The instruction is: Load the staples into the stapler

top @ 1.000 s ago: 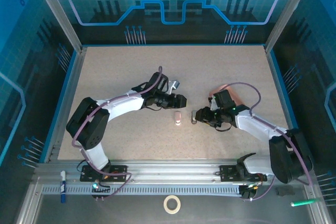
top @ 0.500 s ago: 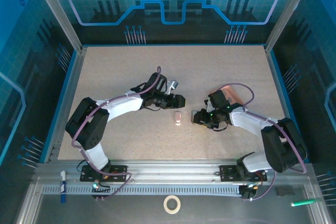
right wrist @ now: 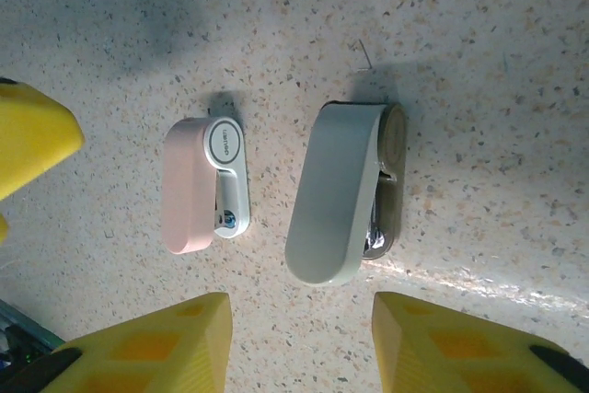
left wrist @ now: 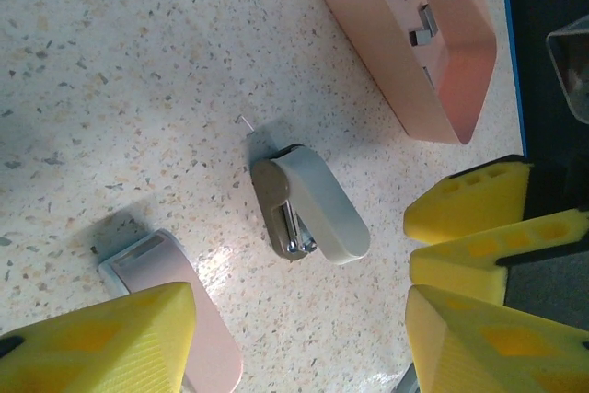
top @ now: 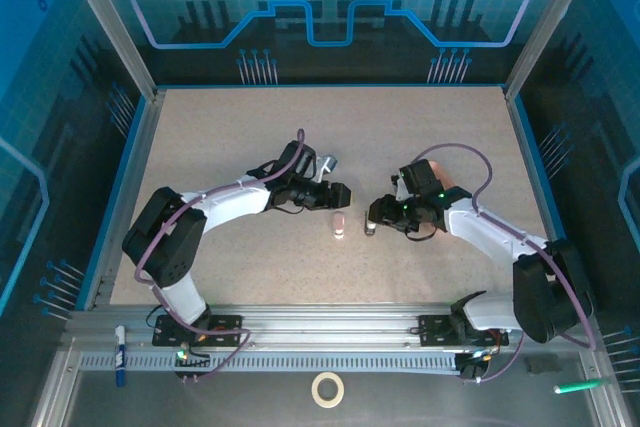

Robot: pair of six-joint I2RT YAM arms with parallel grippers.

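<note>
Left jaws and right jaws both stand open, empty. On the table (right wrist: pixel 479 34), a grey stapler (right wrist: pixel 331 200) sits upright near a pink stapler (right wrist: pixel 184 190), not touching.

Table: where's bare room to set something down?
Free: the far half of the table up to the back rim, and the near strip along the rail. Crowded: centre, where the left gripper, right gripper, pink stapler, grey stapler and pink tray bunch together.

Pale grey stapler (right wrist: pixel 333 192), pink-and-white stapler (right wrist: pixel 195 189), salmon-pink tray (left wrist: pixel 458 75), yellow jaws, speckled beige table (right wrist: pixel 506 34).
</note>
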